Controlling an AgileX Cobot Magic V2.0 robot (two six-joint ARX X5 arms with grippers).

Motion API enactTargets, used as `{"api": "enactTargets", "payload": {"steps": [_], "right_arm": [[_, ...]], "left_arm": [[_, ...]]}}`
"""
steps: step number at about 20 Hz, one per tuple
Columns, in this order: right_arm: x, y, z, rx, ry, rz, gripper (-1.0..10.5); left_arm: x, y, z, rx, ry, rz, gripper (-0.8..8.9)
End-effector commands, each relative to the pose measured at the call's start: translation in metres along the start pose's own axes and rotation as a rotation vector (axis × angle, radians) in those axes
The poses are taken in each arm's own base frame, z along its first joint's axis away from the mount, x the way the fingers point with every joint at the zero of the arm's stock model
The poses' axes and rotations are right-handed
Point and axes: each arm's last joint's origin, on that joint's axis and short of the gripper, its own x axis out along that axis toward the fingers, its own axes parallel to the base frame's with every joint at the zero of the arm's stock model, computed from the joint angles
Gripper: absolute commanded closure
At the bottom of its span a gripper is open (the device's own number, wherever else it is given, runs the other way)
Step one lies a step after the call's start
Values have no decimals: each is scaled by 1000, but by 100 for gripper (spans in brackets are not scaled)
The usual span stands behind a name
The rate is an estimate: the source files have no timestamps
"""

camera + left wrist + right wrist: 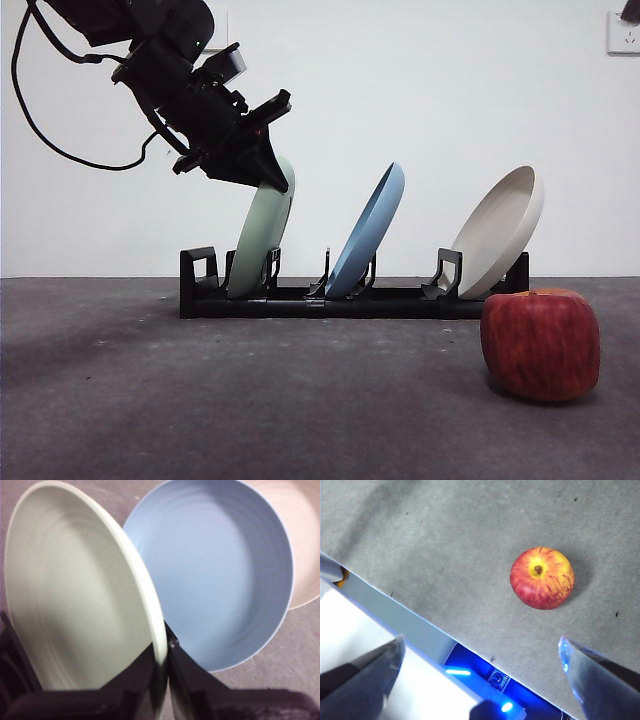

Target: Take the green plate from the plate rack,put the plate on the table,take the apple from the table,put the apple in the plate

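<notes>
The green plate (262, 240) leans in the left slot of the black plate rack (350, 298) on the table (250, 400). My left gripper (272, 178) comes down from the upper left and is shut on the plate's top rim; in the left wrist view the jaws pinch the green plate's rim (161, 655) from both sides. The red apple (540, 343) sits on the table at the front right, in front of the rack's right end. My right gripper (480, 650) is open, high above the apple (542, 578) and apart from it.
A blue plate (368, 240) leans in the rack's middle slot, close to the green one, and shows in the left wrist view (220, 575). A beige plate (498, 240) leans at the right end. The table's front edge (410, 620) shows below the right gripper.
</notes>
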Motion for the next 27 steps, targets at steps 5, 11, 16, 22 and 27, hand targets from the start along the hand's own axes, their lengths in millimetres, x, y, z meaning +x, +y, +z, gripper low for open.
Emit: {"api": "enactTargets", "payload": {"steps": [5, 11, 16, 22, 27], "right_arm": [[0, 0, 1, -1, -4, 0, 257], [0, 0, 1, -1, -4, 0, 257], [0, 0, 1, -2, -6, 0, 257], [-1, 0, 2, -8, -16, -1, 257], [-1, 0, 4, -15, -31, -2, 257]], "left_arm": [[5, 1, -3, 0, 10, -19, 822], [-12, -7, 17, 25, -50, -36, 822], [-41, -21, 50, 53, -88, -40, 822], [-84, -53, 71, 117, -71, -77, 820], [-124, -85, 69, 238, -28, 11, 820]]}}
